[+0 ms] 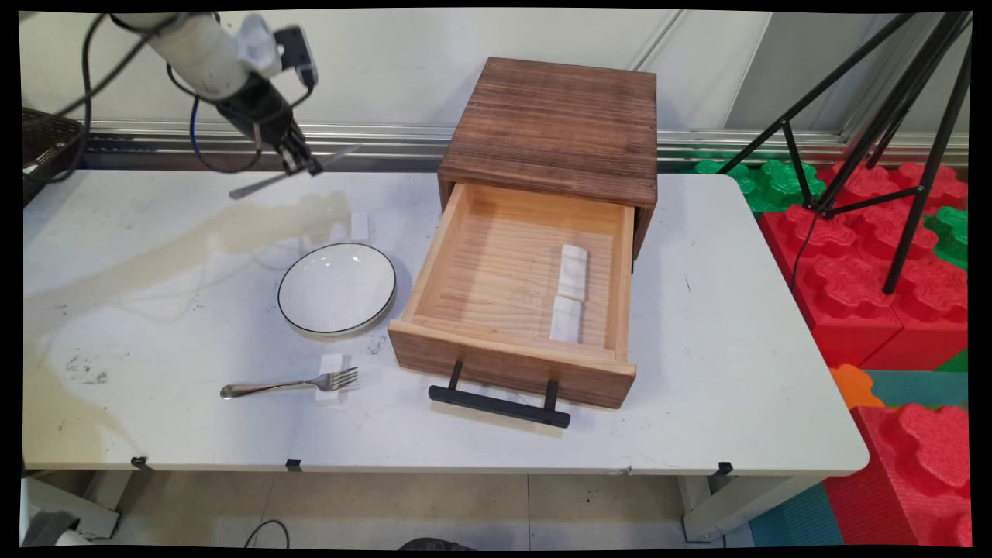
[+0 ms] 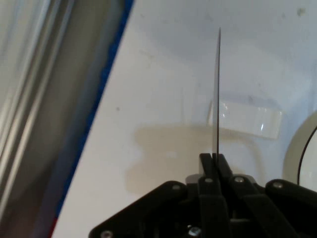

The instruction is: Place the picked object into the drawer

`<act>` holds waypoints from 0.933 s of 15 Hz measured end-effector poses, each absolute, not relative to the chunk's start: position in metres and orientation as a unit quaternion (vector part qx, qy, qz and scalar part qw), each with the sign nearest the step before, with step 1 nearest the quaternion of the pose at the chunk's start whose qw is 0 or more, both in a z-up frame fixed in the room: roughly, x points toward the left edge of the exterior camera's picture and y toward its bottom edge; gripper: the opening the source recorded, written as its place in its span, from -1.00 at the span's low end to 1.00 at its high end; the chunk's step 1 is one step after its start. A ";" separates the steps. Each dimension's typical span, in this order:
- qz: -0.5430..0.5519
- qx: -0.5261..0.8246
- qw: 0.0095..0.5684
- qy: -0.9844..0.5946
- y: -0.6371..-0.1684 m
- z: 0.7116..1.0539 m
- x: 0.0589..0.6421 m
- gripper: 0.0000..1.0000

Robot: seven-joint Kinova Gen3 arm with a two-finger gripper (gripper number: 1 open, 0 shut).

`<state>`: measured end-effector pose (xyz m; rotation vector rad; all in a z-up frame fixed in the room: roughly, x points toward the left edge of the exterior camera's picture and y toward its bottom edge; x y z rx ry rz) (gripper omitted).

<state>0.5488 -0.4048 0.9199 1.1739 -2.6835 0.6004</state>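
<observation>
Main view: the gripper (image 1: 304,164), raised above the table's (image 1: 697,372) far left, grasps a slim silver knife (image 1: 291,173) lying nearly level, above the plate (image 1: 337,289). Hand view: fingers (image 2: 207,171) pinch the blade (image 2: 217,94) edge-on, thin and dark.

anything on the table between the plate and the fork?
Yes. In the main view a small white block lies between the plate and the fork, under the fork's tines. The hand view shows the plate's edge, but not the fork.

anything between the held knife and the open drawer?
Yes. The gripper holds the knife in the air. Toward the drawer only a low white block lies on the table; the plate sits off that line.
</observation>
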 end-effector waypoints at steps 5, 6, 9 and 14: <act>0.240 0.388 0.100 -0.884 -0.396 0.977 0.500 -1.00; 0.243 0.379 0.110 -0.886 -0.394 0.986 0.487 -1.00; 0.241 0.341 0.141 -0.898 -0.393 1.007 0.448 -1.00; 0.220 0.294 0.185 -0.912 -0.393 1.019 0.391 -1.00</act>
